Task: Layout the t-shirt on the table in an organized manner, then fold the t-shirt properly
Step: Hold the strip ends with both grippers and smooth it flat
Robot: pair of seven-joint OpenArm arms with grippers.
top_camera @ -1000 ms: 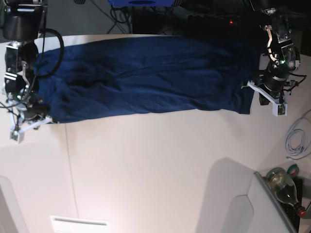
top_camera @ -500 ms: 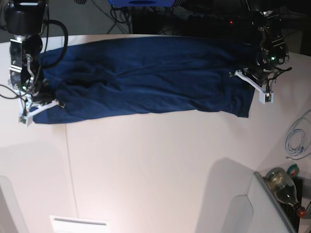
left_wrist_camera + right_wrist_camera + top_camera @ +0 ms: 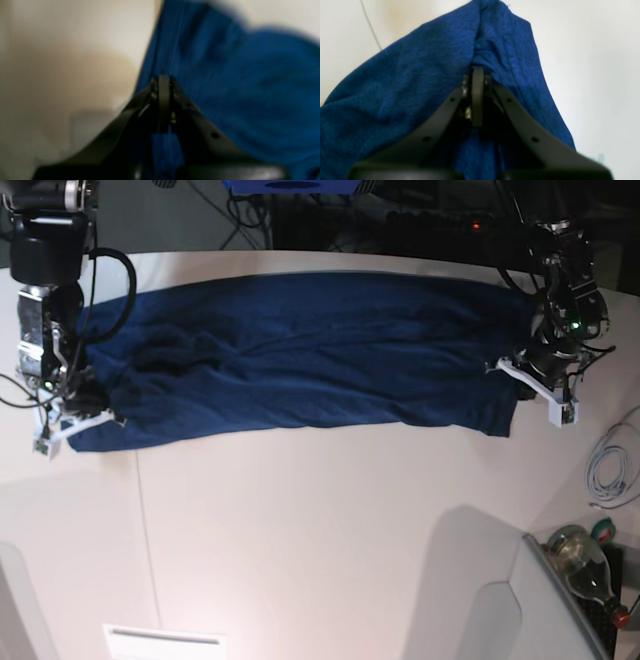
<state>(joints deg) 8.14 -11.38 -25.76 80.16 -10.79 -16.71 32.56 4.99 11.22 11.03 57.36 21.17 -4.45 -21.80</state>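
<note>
Pressed together, the fingers of the left gripper (image 3: pixel 163 82) stand over the right-hand end of the t-shirt (image 3: pixel 300 350), near the side edge of the cloth; whether they pinch any fabric cannot be told from the left wrist view, which is blurred. Likewise closed, the right gripper (image 3: pixel 478 75) is at the shirt's left-hand end, its tips against or just above the dark blue cloth; whether a fold is caught between them cannot be told either.

Across the far part of the white table (image 3: pixel 300 520) lies the t-shirt, a long, wide band running from left to right, with one arm over each end. Creases run along it, and its near edge is wavy, dipping to a small corner at the right and to another at the left. In the right wrist view a ridge of cloth runs beside the fingertips, with a narrower strip next to it and white tabletop beyond.

A thin seam (image 3: pixel 147 530) runs from the shirt's near edge at the left toward the near side of the table. At the right edge lies a coiled cable (image 3: pixel 607 470), and nearer, at the near right corner, a clear bottle (image 3: pixel 580 560) with a red cap rests beside a grey panel (image 3: pixel 480 580).
</note>
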